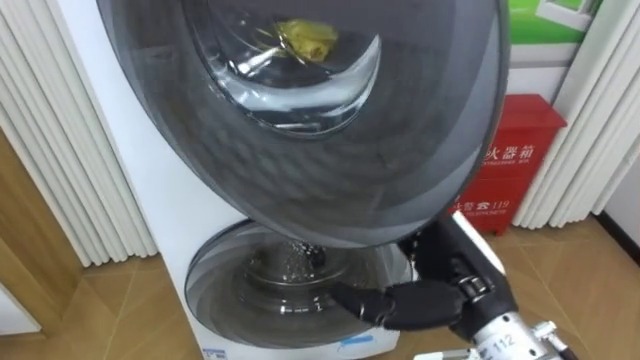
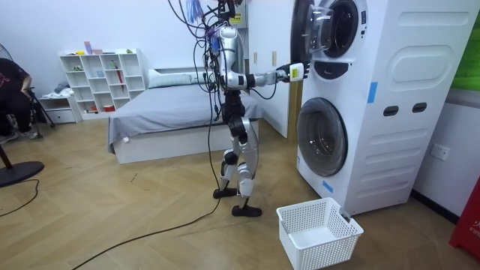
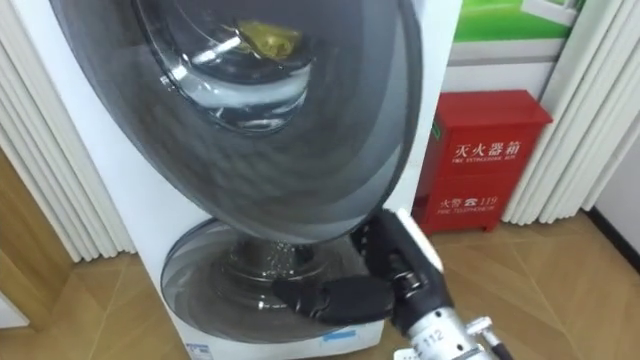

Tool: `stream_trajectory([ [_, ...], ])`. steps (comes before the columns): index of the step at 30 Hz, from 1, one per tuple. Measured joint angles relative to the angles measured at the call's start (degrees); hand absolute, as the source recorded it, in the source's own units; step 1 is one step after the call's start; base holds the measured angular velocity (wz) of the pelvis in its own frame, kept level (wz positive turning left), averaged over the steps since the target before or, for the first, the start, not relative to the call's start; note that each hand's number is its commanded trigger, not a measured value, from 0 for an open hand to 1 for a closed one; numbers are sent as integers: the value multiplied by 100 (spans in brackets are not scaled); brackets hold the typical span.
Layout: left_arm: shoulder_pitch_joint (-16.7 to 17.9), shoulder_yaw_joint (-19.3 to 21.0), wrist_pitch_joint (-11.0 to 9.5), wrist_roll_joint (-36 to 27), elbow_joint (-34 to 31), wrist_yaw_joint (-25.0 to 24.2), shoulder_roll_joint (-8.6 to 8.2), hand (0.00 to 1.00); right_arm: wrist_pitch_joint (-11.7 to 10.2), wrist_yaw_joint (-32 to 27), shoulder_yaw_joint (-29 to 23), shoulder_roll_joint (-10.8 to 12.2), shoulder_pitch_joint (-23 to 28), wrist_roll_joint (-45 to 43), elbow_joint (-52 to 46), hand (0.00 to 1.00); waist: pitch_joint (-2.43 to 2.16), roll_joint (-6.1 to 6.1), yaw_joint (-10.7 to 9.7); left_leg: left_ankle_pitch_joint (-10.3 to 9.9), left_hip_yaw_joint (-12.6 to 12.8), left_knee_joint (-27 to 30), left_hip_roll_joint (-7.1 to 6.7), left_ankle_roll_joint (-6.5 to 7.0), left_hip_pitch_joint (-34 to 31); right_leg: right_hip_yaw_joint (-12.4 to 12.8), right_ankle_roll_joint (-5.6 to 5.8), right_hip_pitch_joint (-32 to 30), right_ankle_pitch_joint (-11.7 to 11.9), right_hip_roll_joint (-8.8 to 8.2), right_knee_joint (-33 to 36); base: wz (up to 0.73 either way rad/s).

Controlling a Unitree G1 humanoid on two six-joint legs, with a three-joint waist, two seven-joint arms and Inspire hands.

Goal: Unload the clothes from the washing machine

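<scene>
Probably light, limp: yellow garment (image 1: 305,40) seen through the upper door glass (image 1: 400,150); pinch a bunched fold. Right hand (image 1: 430,300) beneath that door, fingers outstretched, grasping nothing.

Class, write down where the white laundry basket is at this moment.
In the room view, the white laundry basket stands on the wooden floor in front of the lower washing machine, to the room view's right of the robot.
</scene>
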Motion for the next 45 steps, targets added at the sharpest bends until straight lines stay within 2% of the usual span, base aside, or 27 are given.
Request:
stream_trajectory([
  [2, -35, -31, -5, 0, 144, 27, -3, 0, -1, 185, 144, 2, 27, 6, 0, 0, 7, 29, -1, -8, 1, 3, -3, -14, -14, -3, 15, -6, 7, -4, -1, 0],
  [4, -34, -104, -4, -1, 188, 43, -3, 0, -1, 354, 205, -23, 78, 1, 0, 0, -21, 38, 1, -21, 6, 3, -5, -29, -55, -11, 30, -21, 14, -13, -4, 4],
  [8, -57, -122, -11, -5, 192, 43, -26, 0, -1, 732, 333, -14, 94, -26, -10, 0, -26, 64, 17, -35, 73, -10, -5, -29, -55, -9, 44, -26, 34, -21, -1, 0],
  [12, -173, -121, -103, -19, 235, 44, -32, 0, -1, 961, 334, 7, 82, -54, -28, 0, -22, 99, 46, -35, 74, -24, -5, -29, -53, -7, 33, -29, 43, -19, -2, 0],
  [16, -257, -121, -236, -37, 279, 59, -37, 0, -1, 1139, 335, 32, 80, -150, -194, 0, 13, 172, 58, -35, 74, -42, -3, -28, -64, -8, 30, -29, 44, -14, 4, 0],
  [19, -268, -126, -257, -41, 279, 62, -38, 0, -2, 1205, 369, 88, 48, -270, -240, 0, 13, 167, 79, -33, 113, -44, -3, -26, -63, -2, 42, -30, 37, -13, 1, 0],
  [24, -361, -138, -353, -40, 317, 147, -37, 0, -1, 1211, 451, 226, -20, -579, -273, 0, 18, 109, 325, -31, 161, -30, -18, -24, -71, 7, 35, -115, 14, -33, 85, -6],
  [31, -456, -239, -352, -37, 332, 175, -44, 0, 97, 1248, 761, 215, -300, -768, -272, 0, 15, 57, 686, -29, 111, -15, -2, -25, -87, -57, 28, -79, -16, -30, -1, 4],
  [35, -466, -238, -338, -38, 425, 176, -58, 0, 185, 1308, 1041, 233, -480, -788, -270, 0, 10, 43, 762, -29, -8, -27, -2, -26, -101, -212, 34, -17, -18, -64, -41, 16],
  [40, -471, -198, -301, -37, 426, 176, -69, 0, 186, 1313, 1199, 258, -583, -828, -269, 0, 13, 6, 923, -23, -73, -33, -12, -15, -169, -397, 62, 42, -24, -118, -105, 21],
  [45, -486, -199, -172, -35, 424, 175, -88, 0, 270, 1357, 1321, 409, -706, -1006, -262, 0, 14, -30, 1034, -22, -176, -47, -15, -14, -166, -514, 92, 146, -37, -137, -195, 15],
])
